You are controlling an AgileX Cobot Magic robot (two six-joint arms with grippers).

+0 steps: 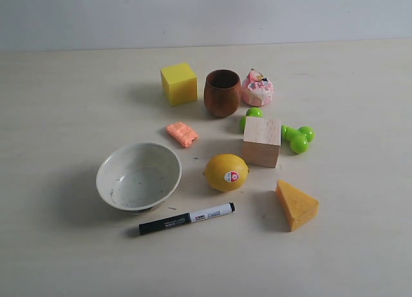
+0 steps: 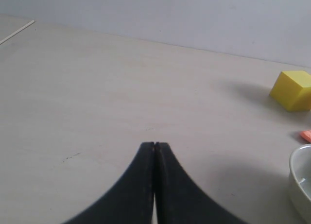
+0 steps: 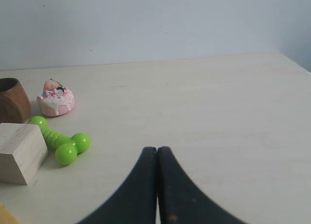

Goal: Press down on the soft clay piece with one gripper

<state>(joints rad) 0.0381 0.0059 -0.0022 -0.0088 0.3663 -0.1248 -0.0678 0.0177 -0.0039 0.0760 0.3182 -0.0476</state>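
Note:
The soft clay piece [image 1: 182,133] is a small salmon-pink oblong lump lying on the table between the yellow cube and the white bowl. Only a sliver of the clay [image 2: 306,134] shows at the edge of the left wrist view. My left gripper [image 2: 154,144] is shut with nothing in it, over bare table well away from the clay. My right gripper [image 3: 157,148] is also shut and empty, off to the side of the green dumbbell. Neither gripper appears in the exterior view.
Around the clay stand a yellow cube [image 1: 178,83], a brown wooden cup [image 1: 222,92], a white bowl [image 1: 138,176], a lemon [image 1: 226,172], a wooden block [image 1: 262,141], a green dumbbell [image 1: 296,137], a pink toy cake [image 1: 257,88], an orange wedge [image 1: 295,204] and a black marker [image 1: 187,218].

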